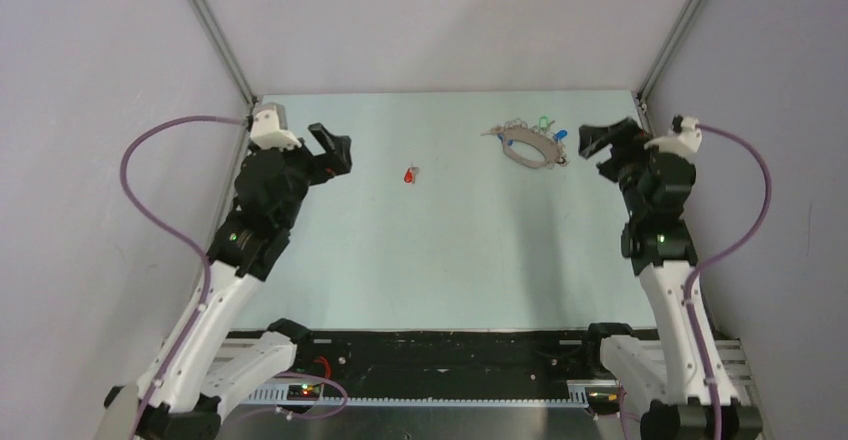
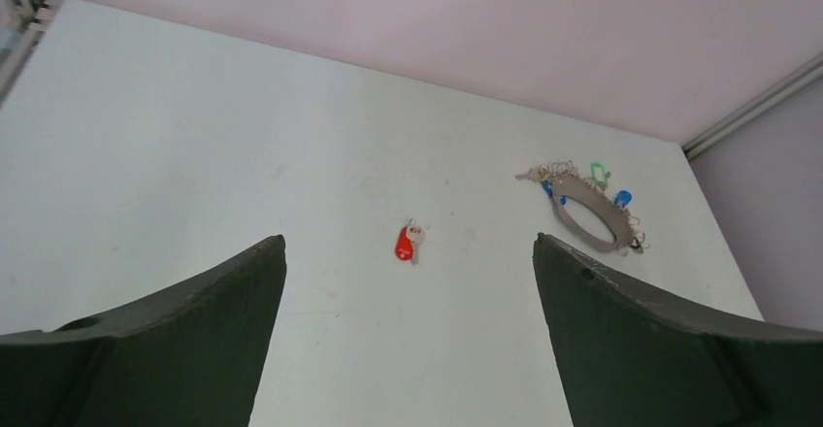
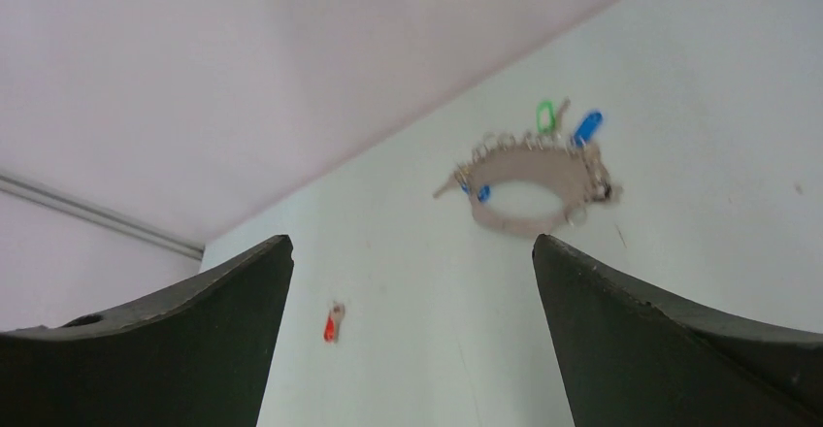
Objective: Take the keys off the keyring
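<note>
Pale tabletop inside grey walls, and I have nothing in hand.
From above, the keyring lies far right with keys strung on it, and a red key lies loose near the middle. Left wrist: left fingers spread wide, empty. Right wrist: right fingers wide apart, empty, keyring ahead.

No text, label, brand, number or sign can be read on anything.

Both my arms stand bent at the elbow, reaching forward. The left gripper and the right gripper angle inward, jaws spread wide, holding nothing.
</note>
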Tool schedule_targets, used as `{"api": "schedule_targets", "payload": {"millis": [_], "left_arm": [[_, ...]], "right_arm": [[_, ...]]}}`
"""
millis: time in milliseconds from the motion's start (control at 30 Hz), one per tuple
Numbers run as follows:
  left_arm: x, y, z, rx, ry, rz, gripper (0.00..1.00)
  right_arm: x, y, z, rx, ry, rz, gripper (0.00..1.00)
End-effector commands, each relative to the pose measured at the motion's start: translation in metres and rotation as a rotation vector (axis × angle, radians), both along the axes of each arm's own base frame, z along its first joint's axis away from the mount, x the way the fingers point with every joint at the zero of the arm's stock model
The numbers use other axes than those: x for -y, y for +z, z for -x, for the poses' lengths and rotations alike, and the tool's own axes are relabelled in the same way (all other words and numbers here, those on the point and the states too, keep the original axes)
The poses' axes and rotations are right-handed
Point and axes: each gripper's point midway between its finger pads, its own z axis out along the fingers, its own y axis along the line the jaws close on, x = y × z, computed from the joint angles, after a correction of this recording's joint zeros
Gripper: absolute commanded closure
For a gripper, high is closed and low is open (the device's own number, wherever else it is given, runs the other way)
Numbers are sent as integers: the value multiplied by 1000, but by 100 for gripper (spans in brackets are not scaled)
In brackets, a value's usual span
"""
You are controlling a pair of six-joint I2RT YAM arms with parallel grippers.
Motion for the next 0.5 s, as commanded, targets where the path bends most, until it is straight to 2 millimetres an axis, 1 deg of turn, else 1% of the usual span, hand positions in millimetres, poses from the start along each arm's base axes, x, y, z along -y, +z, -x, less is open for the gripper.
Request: {"api": "schedule_targets", "payload": {"millis": [0,100,200,267,400,467], "left_arm": [[-22,-2,25,-7,32,-98,0],[-26,-11,36,-3,23,-111,0],[-28,-18,44,1,13,-120,0],[-30,-24,48,2,10,-134,0],[-35,-37,52,-4,15,-169,0],[-31,-40,54,-6,-10,-177,0]], "right_arm": [[0,-35,36,-73,-3,-11,0],[5,-53,53,-105,-22,11,1],[6,-64,62,-134,-24,14,1],[6,-69,67,-145,-26,12,1],[6,-67,72,-136,-27,9,1],[6,-67,74,-135,-28,11,1]]}}
